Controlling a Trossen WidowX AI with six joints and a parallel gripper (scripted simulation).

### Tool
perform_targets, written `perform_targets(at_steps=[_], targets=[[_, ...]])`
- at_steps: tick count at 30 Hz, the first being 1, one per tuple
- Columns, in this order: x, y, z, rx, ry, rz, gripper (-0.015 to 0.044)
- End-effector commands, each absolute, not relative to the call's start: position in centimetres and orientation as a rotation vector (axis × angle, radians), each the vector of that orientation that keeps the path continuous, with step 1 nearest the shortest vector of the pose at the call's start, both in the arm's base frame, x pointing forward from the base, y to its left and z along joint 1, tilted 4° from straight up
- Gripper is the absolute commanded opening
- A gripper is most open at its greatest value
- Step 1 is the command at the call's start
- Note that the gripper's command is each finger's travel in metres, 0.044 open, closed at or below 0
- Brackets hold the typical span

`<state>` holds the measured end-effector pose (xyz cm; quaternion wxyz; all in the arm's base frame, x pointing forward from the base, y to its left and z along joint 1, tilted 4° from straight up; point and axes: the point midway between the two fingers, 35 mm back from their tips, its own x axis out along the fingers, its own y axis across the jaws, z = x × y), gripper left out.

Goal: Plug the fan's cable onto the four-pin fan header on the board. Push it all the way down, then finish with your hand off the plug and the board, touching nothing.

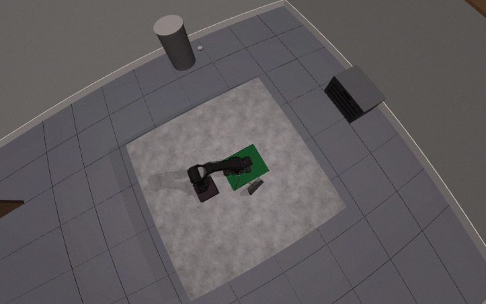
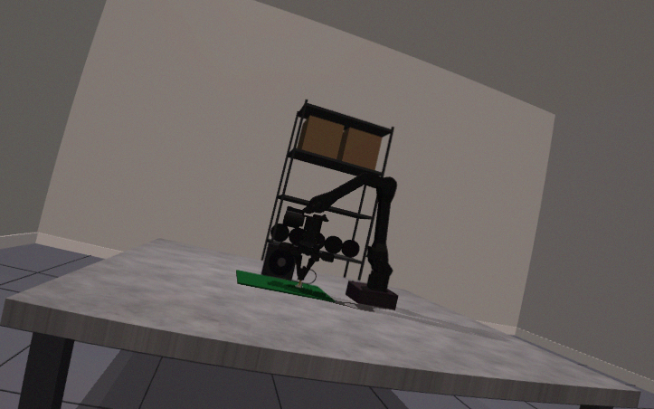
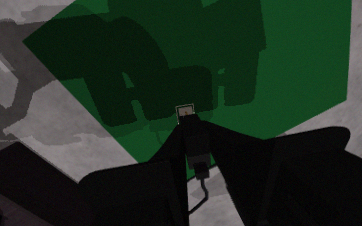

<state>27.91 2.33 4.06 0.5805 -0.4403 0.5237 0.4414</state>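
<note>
The green board (image 1: 260, 166) (image 2: 253, 280) (image 3: 306, 75) lies flat on the table. The small pale fan header (image 2: 298, 285) (image 3: 185, 109) stands on it. My gripper (image 2: 301, 279) (image 3: 191, 127) points down just above the header and is shut on the dark plug (image 3: 198, 145) of the fan's cable. In the wrist view the fingertips cover the header's lower edge. The plug's lower end is hidden, so its fit to the header cannot be told. The thin cable (image 3: 205, 191) (image 2: 315, 275) loops away from the plug. The black fan (image 1: 255, 186) (image 2: 280, 262) stands upright beside the board.
The arm's base (image 1: 206, 191) (image 2: 371, 295) stands on the table (image 1: 275, 226) (image 2: 166, 319) beside the board. The arm's shadow falls over the board. A shelf rack (image 2: 336, 165) stands behind the table, and a grey cylinder (image 1: 179, 48) and a dark cabinet (image 1: 359, 88) are on the floor.
</note>
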Motion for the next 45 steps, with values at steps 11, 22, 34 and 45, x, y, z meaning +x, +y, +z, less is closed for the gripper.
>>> perform_targets(at_steps=[11, 22, 34, 45], targets=[[27.9, 2.4, 3.7, -1.022, 1.224, 1.030, 0.0000], [27.9, 2.4, 3.3, -1.022, 1.224, 1.030, 0.0000], [28.0, 2.5, 2.4, -1.021, 1.224, 1.030, 0.0000], [28.0, 2.5, 2.2, -1.028, 1.222, 1.030, 0.0079]])
